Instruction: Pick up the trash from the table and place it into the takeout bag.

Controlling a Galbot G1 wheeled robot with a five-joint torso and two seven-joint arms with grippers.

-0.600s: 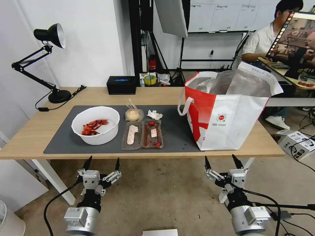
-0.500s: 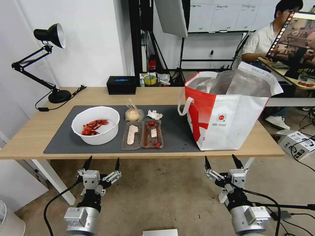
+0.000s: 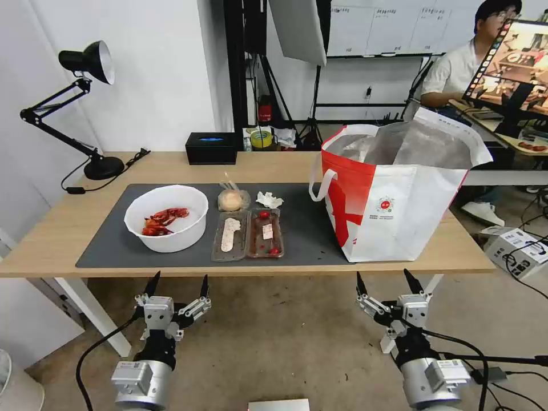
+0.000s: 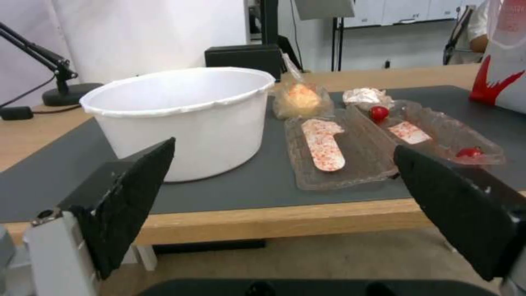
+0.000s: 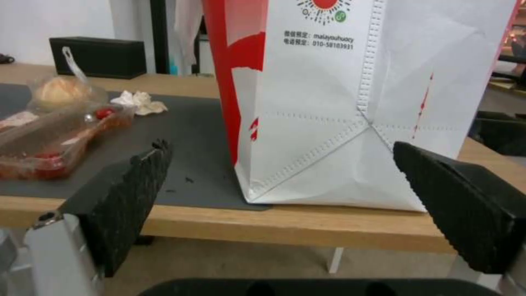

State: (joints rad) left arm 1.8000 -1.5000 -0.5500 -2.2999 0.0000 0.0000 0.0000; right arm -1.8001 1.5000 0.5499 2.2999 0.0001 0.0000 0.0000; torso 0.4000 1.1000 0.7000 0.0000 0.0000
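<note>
On the table (image 3: 68,222), a dark grey mat carries the trash: a white bowl (image 3: 166,217) (image 4: 181,119) with red shells, an open clear tray (image 3: 248,234) (image 4: 384,139) (image 5: 55,139) with scraps, a bagged bun (image 3: 231,200) (image 4: 302,98) (image 5: 59,93) and a crumpled tissue (image 3: 269,200) (image 4: 364,95) (image 5: 137,102). The red-and-white takeout bag (image 3: 394,200) (image 5: 351,102) stands open at the right end of the mat. My left gripper (image 3: 178,284) (image 4: 285,201) and right gripper (image 3: 387,282) (image 5: 279,193) are held open in front of the table's front edge, empty.
A black desk lamp (image 3: 85,108) stands at the table's far left with its cable trailing. A black box (image 3: 211,148) sits at the back edge. White table legs (image 3: 91,311) stand below, and a white device (image 3: 516,248) with cables lies on the floor at the right.
</note>
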